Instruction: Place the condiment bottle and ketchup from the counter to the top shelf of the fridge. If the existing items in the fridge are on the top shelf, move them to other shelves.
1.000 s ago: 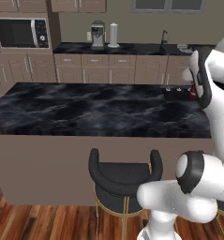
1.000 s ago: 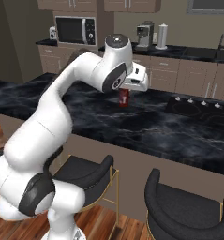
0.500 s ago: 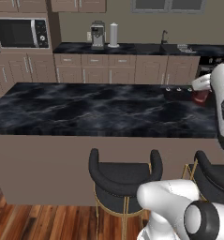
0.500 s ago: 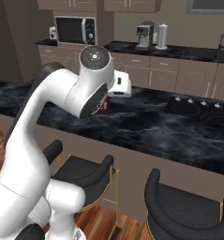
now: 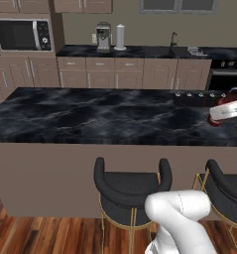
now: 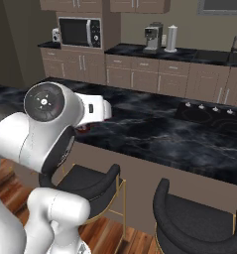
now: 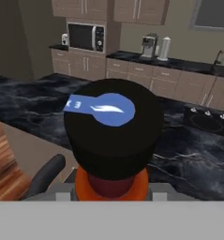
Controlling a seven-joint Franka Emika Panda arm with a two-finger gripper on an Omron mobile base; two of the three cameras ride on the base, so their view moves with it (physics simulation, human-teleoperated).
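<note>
Since the earlier frame, arm swung back toward the base, carrying the condiment bottle (image 7: 114, 136) off the counter (image 5: 105, 116). Fingers stayed closed on the bottle; its black cap (image 7: 112, 123) sat close before the hand camera.

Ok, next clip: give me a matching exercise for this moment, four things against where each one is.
Things:
1. condiment bottle
2. microwave
3. bar stool
4. coffee machine

Places:
A. built in among the cabinets at the back wall
B. on the back worktop, beside a white canister
C. gripped in the hand, over the counter
D. on the wooden floor, in front of the counter

Pairs: 1-C, 2-A, 3-D, 4-B
</note>
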